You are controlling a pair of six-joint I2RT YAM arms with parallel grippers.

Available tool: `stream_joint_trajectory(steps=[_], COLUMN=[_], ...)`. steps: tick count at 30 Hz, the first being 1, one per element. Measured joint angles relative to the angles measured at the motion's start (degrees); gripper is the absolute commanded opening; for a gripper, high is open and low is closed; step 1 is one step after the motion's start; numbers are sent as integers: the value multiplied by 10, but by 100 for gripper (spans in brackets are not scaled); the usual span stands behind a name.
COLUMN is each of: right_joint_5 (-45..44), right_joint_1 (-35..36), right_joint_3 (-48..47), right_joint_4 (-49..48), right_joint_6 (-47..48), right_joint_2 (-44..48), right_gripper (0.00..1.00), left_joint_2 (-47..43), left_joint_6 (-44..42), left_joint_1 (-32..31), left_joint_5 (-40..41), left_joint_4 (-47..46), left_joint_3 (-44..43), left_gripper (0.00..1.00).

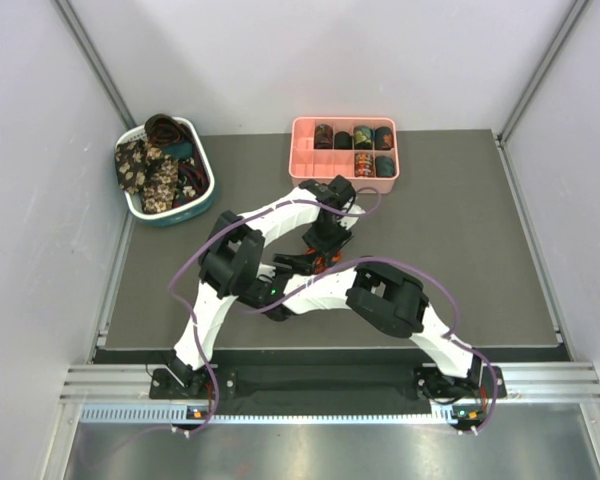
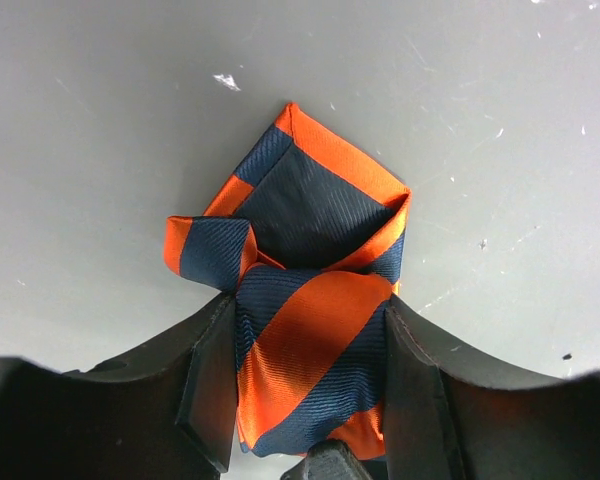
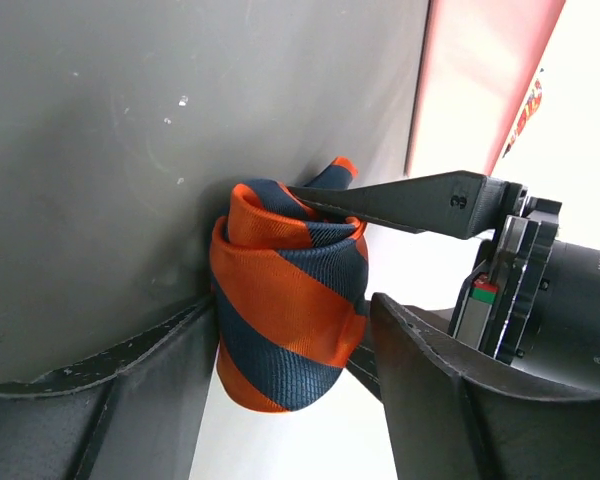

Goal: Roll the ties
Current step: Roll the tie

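The grey table carries everything. The two arms meet over its middle, the left one arching in from seven o'clock and the right one folding in from five o'clock. A white-and-teal basket sits at ten o'clock with loose ties heaped in it. A pink tray sits at twelve o'clock, with finished rolls in most of its compartments. Bare ones show on its nine o'clock side.

The tie in hand is the orange and dark-blue striped tie, wound into a fat coil and held just above the middle of the table between both claws. The left claw is about half closed. Both of its fingers press the sides of the coil, so it has hold of the tie. The right claw stands wider round the same coil. One finger lies against the cloth and the other seems just clear of it, so it looks slack rather than clamped. A finger of the left claw crosses the top of the coil in the right wrist view.

The rolling of this tie looks finished, and the step appears to be a handover from left to right. A small loose fold juts out at nine o'clock of the coil, and the pointed end stands up at twelve o'clock.

Next, the right claw needs to close on the coil without dragging the cloth. The left must keep a steady squeeze so the coil does not spring open, then let go once the right has gripped it.
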State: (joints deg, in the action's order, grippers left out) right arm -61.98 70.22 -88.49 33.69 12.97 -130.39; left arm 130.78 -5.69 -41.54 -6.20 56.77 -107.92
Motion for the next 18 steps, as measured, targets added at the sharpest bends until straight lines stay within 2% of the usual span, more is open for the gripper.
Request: stream_joint_trajectory(steps=[2,8,12,16,18], right_joint_5=[2,10,17,16,16], right_joint_1=[0,0,-1,-2,-2], right_joint_3=[6,11,11,10,10], right_joint_4=[-5,-12,-11,-11,-11], right_joint_6=[3,11,12,13,13], right_joint_2=[2,3,2,1,1], right_gripper=[65,54,35,24,20], left_joint_2=[0,1,1,1,1], left_joint_6=[-7,-22,-25,-26,-26], left_joint_1=[-2,-6,-6,-7,-7], left_joint_5=[-1,-2,-4,-4,-4], left_joint_4=[2,9,11,12,12], left_joint_3=[-1,-3,-3,-3,-3], left_gripper=[48,49,49,51,57])
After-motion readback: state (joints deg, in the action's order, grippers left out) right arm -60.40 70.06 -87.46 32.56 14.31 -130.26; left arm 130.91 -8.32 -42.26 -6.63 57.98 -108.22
